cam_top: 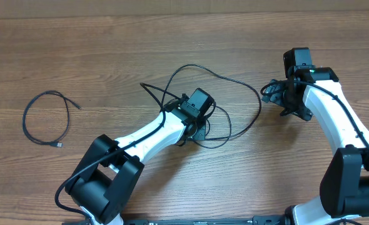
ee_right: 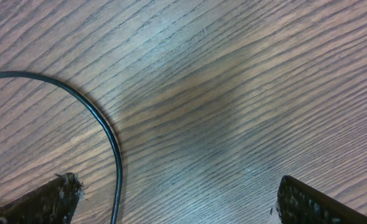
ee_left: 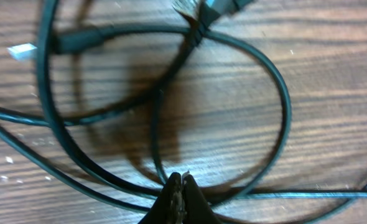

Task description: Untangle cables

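The left gripper (ee_left: 180,198) is pinched closed among the tangled cables (ee_left: 288,106) mid-table. The right gripper (ee_right: 182,202) hangs wide open above the table (cam_top: 172,37). A separate cable (cam_top: 25,122) lies coiled far left.

1. The left gripper (ee_left: 181,186) shows at 6 o'clock, its two dark fingertips pressed together.
2. Thin black cables (ee_left: 288,106) lie in overlapping loops on the wood-grain table (ee_left: 333,81). The widest loop sweeps from 12 round through 3 to the fingertips.
3. One strand drops from the centre into the closed tips, possibly pinched there; blur prevents certainty.
4. A white plug tip (ee_left: 22,51) lies at 10 o'clock.
5. A blurred connector (ee_left: 216,7) sits at 12 o'clock.
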Available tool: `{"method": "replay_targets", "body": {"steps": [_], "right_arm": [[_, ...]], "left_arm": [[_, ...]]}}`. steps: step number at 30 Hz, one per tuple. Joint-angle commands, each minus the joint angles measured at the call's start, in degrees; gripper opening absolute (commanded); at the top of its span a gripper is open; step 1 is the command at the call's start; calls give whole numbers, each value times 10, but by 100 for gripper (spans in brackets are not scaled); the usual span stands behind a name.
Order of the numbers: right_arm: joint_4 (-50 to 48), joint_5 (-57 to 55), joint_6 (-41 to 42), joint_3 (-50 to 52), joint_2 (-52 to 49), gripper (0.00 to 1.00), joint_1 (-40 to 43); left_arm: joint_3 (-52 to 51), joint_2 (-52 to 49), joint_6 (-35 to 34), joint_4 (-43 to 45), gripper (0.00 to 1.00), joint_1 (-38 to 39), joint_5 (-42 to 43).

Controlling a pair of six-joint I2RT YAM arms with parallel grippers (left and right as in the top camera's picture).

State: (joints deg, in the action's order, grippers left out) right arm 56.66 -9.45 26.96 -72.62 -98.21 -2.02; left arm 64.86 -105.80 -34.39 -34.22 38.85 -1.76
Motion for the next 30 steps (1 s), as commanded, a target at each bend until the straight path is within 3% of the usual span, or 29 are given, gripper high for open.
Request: {"method": "replay_targets", "body": {"steps": [1,6,12,30], "right_arm": [[-1,-8,0,3,-3,100,-1],[0,-8,0,3,-3,100,-1],[-1,-8,0,3,-3,100,-2],[0,-8,0,3,-3,100,-2]], "left_arm": [[0,-8,-3,7,9,-16,-33],[0,-8,-3,16,22,-34,-33],[39,0,16,-5,20,-60,18],[39,0,6,-45,39,-60,-23]]}}
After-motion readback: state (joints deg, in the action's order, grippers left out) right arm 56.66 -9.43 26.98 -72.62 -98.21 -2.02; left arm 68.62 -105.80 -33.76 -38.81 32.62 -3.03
